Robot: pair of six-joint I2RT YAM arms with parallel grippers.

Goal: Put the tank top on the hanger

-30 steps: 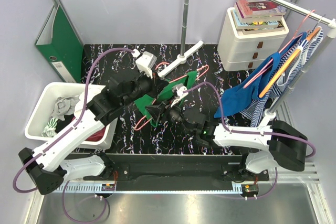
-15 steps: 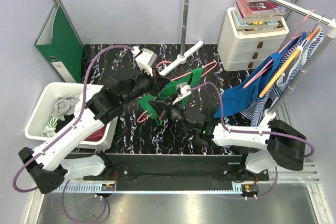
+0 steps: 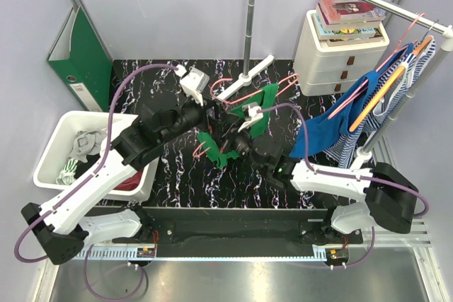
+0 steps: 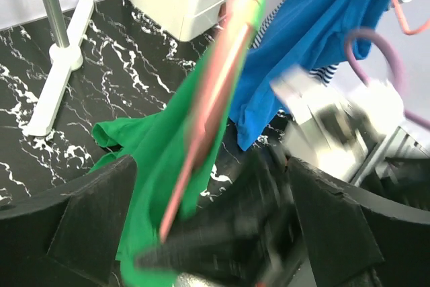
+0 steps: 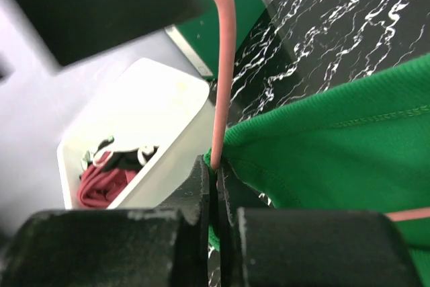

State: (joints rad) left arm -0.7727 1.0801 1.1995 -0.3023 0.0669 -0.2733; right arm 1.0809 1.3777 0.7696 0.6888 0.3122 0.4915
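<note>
The green tank top hangs draped along the thin pink hanger, lifted off the black marbled table between the two arms. My right gripper is shut on the hanger wire, with an edge of the tank top pinched in beside it. In the right wrist view its jaws meet with no gap. My left gripper stands wide open. In the left wrist view the tank top and hanger pass loosely between its fingers, held by neither.
A white bin of clothes stands at the left, a green binder behind it. White drawers topped with books sit back right. A rack pole rises at the back. Blue and striped garments hang on the right.
My left gripper has opened and let go. My right gripper has shut on the hanger.
</note>
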